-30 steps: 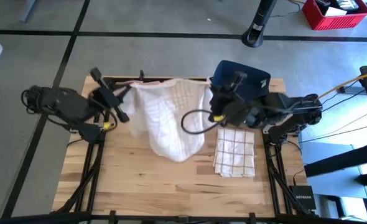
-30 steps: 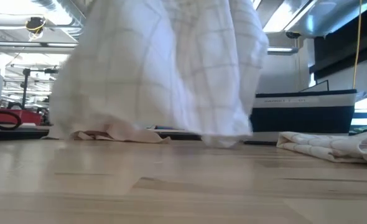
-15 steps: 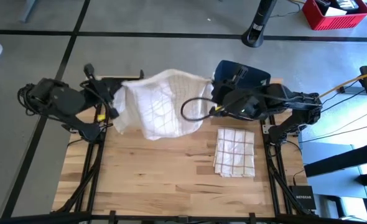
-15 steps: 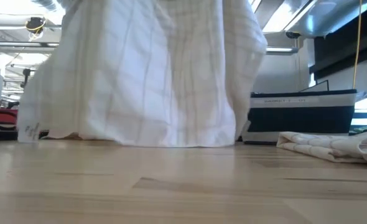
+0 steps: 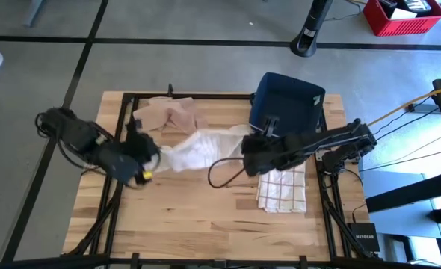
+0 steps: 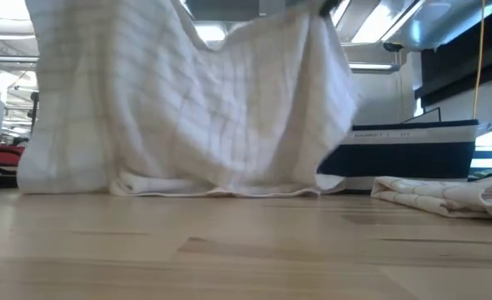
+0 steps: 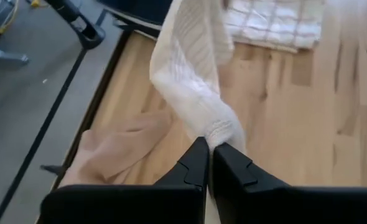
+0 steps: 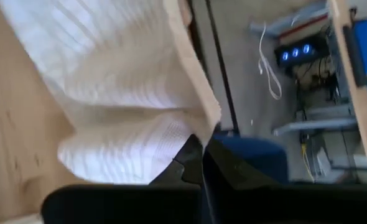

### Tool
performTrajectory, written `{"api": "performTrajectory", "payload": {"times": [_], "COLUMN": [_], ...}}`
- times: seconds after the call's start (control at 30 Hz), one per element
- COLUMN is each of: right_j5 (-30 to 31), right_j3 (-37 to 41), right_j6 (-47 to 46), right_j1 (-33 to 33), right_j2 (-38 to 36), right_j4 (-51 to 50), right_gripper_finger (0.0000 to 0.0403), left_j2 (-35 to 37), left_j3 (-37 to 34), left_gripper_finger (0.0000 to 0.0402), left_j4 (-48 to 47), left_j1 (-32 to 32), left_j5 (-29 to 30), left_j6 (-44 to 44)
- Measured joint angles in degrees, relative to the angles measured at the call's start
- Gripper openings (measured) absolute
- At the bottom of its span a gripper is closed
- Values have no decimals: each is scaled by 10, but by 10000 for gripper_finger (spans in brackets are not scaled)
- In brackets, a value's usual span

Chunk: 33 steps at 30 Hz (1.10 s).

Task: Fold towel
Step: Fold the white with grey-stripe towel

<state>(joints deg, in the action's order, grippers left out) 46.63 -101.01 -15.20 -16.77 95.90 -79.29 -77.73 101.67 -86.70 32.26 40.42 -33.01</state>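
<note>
Two grippers: both were clamped tight on the white towel, one at each end, and both had come down some way but were still high over the table within the last second.
Left gripper: its fingers were closed on a bunched corner of the white towel, seen in its wrist view as cloth pinched between the two dark tips; it sat left of centre, nearer than it had been a moment earlier.
White towel: earlier it hung high as a curtain between the arms at the far edge; now it hung stretched between the raised grippers over the middle of the table, its lower hem resting on the surface in the low view.
Tan cloth: a second piece lay crumpled on the far-left part of the table, uncovered once the white towel came forward.
Right gripper: fingers shut on the opposite edge of the towel, right of centre, just beside the folded checked towel.
Blue bin: sat at the far right, untouched.
Meaning for the task: the towel looked about to be laid flat; no fold had been made yet, and spreading it smooth seemed the step in hand.
</note>
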Motion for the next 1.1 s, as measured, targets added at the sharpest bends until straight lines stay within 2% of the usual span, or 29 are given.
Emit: {"api": "performTrajectory", "payload": {"times": [0.33,0.4,0.53,0.77,0.97,1.1], "right_j5": [-37,-37,-38,-73,-92,-103], "right_j3": [202,237,298,363,385,382], "right_j6": [-145,-154,-188,-295,-382,-404], "right_j1": [-81,-102,-146,-195,-200,-200], "right_j2": [0,0,0,0,-1,0], "right_j4": [-1,-1,-10,-38,-28,-25], "right_gripper_finger": [5,5,5,5,7,39], "left_j2": [-173,-207,-269,-366,-421,-420], "left_j3": [0,-1,-1,-1,-1,-1], "left_gripper_finger": [8,8,8,8,9,37], "left_j4": [39,88,244,502,604,611], "left_j1": [21,20,23,6,-11,-26], "left_j5": [3,3,-13,-112,-125,-193], "left_j6": [15,38,141,278,334,304]}}
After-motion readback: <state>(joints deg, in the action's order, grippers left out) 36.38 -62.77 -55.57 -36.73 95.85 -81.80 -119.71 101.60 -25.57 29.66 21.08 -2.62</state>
